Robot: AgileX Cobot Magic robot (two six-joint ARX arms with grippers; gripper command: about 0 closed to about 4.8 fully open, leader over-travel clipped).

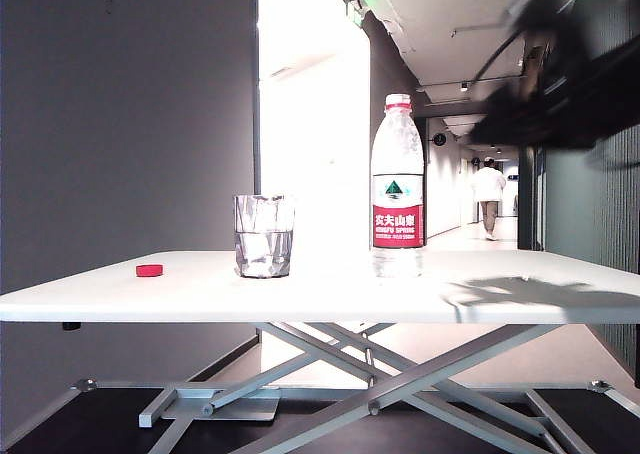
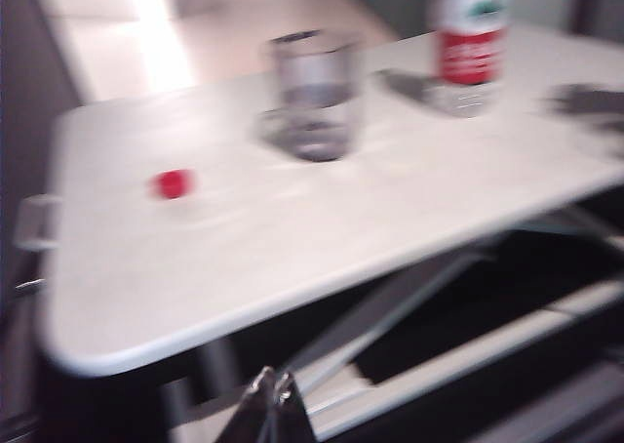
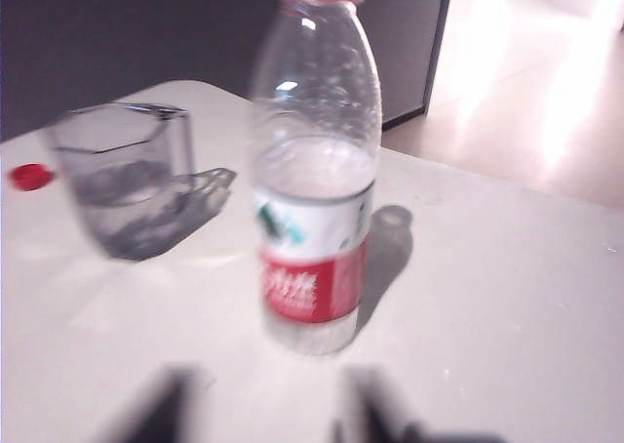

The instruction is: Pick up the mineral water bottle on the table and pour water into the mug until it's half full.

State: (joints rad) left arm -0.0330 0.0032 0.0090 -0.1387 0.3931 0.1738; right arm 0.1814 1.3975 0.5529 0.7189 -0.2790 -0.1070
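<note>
The mineral water bottle (image 1: 397,186) stands upright on the counter (image 1: 520,299), uncapped, at about 3 o'clock from the mug (image 1: 265,235) in the exterior view, near it but apart. The mug holds some water (image 1: 265,246) low in the glass; a small red cap (image 1: 149,270) lies at 9 o'clock from the mug, well apart.

The right end effector (image 3: 268,409) is seen blurred in its wrist view, its 2 fingers (image 3: 156,409) parted to either side of the bottle's base line, nothing held; in the exterior view the right arm (image 1: 570,84) is raised at about 2 o'clock from the bottle. The left end effector (image 2: 273,409) sits at about counter height, fingertips pressed together, empty.

The step in hand is judged to be the right arm's withdrawal from the released bottle. It would be done well if the fingers were drawn back clear of the bottle body and closed only then, since a knock is likely to tip it and spill water out of the open neck. The bottle should be left upright.
</note>
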